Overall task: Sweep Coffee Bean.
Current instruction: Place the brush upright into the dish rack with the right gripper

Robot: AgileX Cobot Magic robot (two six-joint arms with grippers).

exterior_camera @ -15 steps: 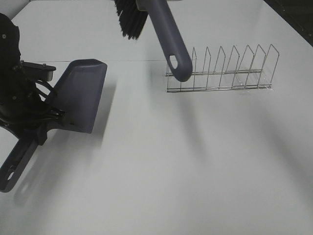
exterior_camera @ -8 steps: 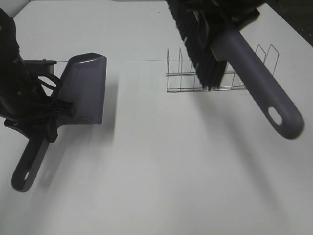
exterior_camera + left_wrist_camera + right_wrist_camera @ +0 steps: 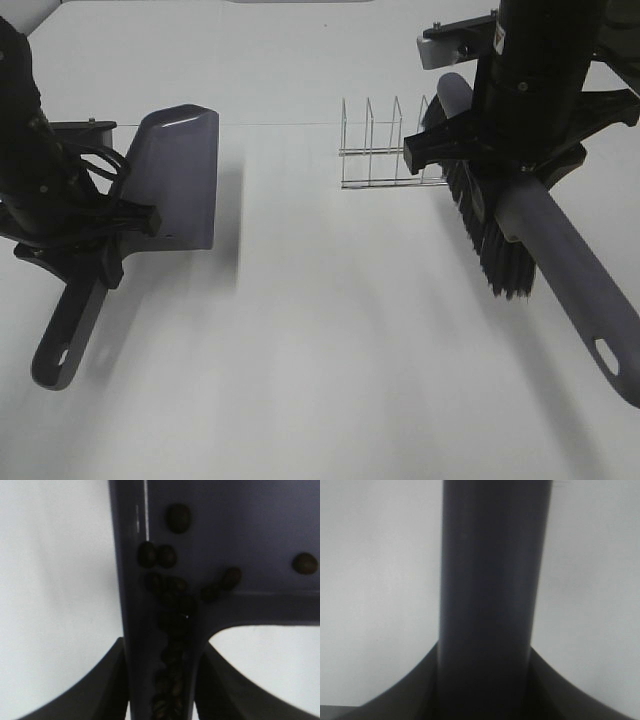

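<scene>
My left gripper (image 3: 100, 250) is shut on the handle of the grey-purple dustpan (image 3: 178, 170) and holds it above the table at the left. In the left wrist view the coffee beans (image 3: 171, 607) lie inside the dustpan (image 3: 240, 535), most piled in the handle channel between my fingers (image 3: 107, 682), a few loose on the pan floor. My right gripper (image 3: 500, 195) is shut on the brush handle (image 3: 570, 275); its black bristles (image 3: 492, 245) hang in the air at the right, facing left. The right wrist view shows only the handle (image 3: 490, 580) between the fingers (image 3: 410, 697). I see no beans on the table.
A wire dish rack (image 3: 385, 150) stands on the white table (image 3: 330, 350) at the back middle, partly hidden by my right arm. The table's dark edge runs along the far right.
The right arm has swung the brush down and to the right, from in front of the rack to the right side. The dustpan has barely moved.
</scene>
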